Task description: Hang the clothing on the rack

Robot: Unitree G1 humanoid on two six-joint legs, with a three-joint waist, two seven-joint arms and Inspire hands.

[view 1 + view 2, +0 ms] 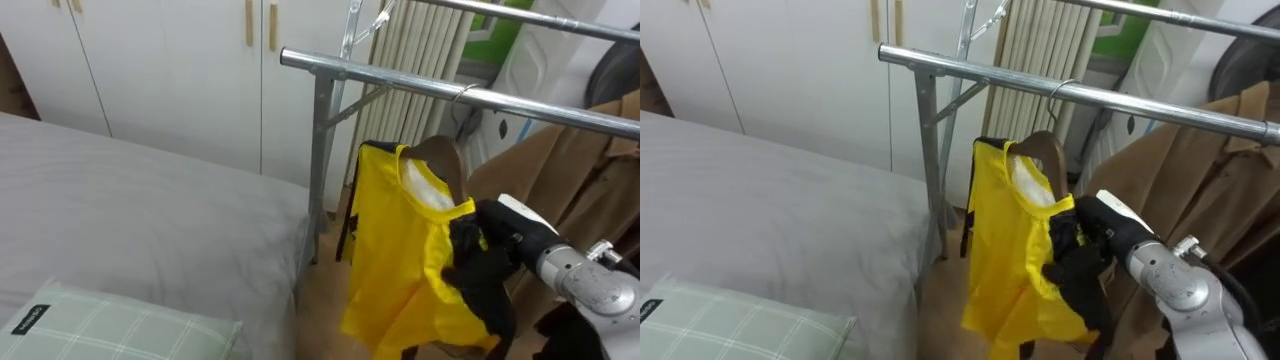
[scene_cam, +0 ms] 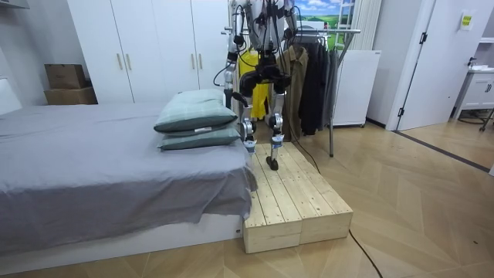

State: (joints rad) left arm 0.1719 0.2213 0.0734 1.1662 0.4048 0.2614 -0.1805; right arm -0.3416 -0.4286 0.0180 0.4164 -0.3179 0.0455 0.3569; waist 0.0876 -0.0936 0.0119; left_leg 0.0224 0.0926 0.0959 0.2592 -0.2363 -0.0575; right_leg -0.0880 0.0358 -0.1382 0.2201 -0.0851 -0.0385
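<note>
Yellow shirt hangs on a brown hanger, whose hook sits over the grey rail close to the rack's upright post. The cloth falls loose and creased, with a white inner collar showing. The right hand lies against the shirt's shoulder edge; cannot tell whether it grasps the cloth. A brown coat hangs just beside it on the right. The bed edge lies left of the post, right up against it. In the room view the robot stands on a wooden platform at the rack.
</note>
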